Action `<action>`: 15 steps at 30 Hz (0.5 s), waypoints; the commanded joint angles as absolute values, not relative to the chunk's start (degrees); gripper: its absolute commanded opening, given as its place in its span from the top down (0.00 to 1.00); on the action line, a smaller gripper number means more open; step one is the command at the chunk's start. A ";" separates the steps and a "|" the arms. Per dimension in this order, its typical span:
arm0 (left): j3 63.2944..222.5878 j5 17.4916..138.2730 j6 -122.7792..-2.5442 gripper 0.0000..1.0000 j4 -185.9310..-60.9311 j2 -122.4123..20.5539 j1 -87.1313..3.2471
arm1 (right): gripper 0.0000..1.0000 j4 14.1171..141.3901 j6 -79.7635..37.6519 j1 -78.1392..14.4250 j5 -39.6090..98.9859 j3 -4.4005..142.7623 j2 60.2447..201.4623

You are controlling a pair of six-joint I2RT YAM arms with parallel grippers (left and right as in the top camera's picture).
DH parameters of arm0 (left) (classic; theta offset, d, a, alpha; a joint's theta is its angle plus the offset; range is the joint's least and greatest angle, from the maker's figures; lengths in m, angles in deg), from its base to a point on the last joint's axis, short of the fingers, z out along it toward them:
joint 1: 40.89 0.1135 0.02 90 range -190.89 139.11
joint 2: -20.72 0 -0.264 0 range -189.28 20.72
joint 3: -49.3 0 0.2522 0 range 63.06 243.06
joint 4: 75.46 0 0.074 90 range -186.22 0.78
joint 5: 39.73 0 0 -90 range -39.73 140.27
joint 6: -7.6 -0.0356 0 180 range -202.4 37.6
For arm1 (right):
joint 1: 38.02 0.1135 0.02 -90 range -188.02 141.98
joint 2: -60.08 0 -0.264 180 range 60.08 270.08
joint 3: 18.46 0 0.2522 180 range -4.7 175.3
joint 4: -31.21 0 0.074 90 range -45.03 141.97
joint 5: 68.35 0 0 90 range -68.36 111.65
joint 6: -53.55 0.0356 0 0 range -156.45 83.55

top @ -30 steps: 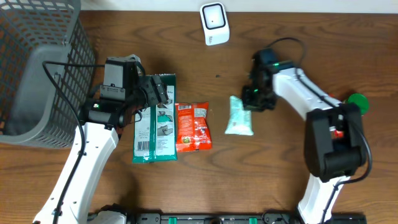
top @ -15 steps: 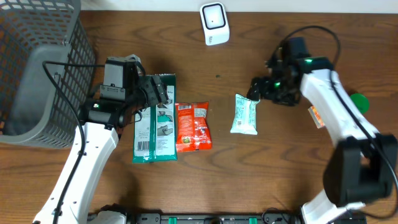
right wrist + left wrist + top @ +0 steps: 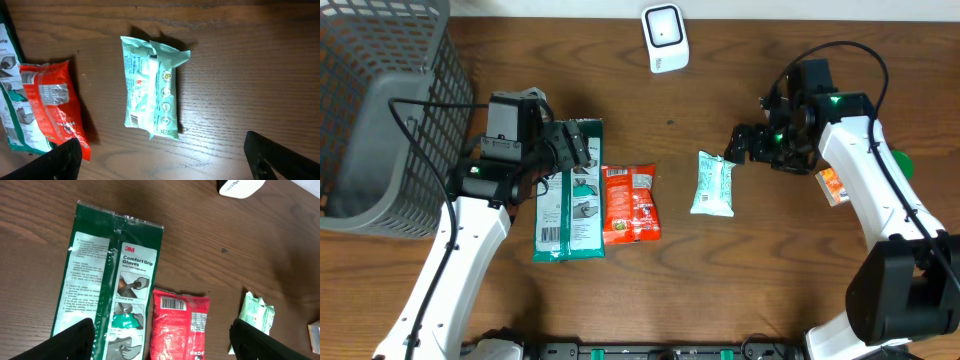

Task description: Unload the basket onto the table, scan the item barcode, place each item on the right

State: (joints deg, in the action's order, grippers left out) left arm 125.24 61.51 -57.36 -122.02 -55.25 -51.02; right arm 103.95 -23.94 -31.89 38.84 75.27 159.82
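Grey wire mesh fills the upper left of the overhead view, where a basket [image 3: 380,120] is cut off by the frame's top and left edges. Just right of it the left gripper [image 3: 572,148] hangs over the top end of a green glove pack [image 3: 570,205], hiding that end from above. In the left wrist view its fingers [image 3: 75,340] show only as dark tips in the bottom corners, spread wide with nothing between them. The glove pack lies flat, and its fine print is too small to read. Right against its right edge lies a red snack pouch [image 3: 630,203], its lower end cut off in the left wrist view. At top centre a white scanner [image 3: 665,38] sits on the brown wooden table [image 3: 760,290], well apart from the packs. Right of centre a mint-green pack [image 3: 713,184] lies flat and alone on the wood, with a small barcode [image 3: 134,119] near its lower left corner in the right wrist view, too blurred to read. The right gripper [image 3: 740,145] hovers well above the pack, jaws gaping and holding nothing. No fingertip touches the pack. At the far right an orange item [image 3: 830,186] and a green round thing [image 3: 896,162] are partly hidden by the right arm.
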 commanded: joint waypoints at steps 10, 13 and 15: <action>125.54 61.36 -58.32 0.14 -121.96 -55.38 -50.83 | 0.12 92.58 -25.80 -31.98 43.47 66.46 160.11; 125.54 61.36 -58.32 0.14 -121.30 -55.36 -50.83 | 0.17 88.91 -25.80 -31.98 44.28 64.54 160.11; 125.54 61.36 -58.30 0.14 -120.08 -55.38 -50.83 | 0.18 87.47 -25.80 -31.98 44.26 63.71 160.11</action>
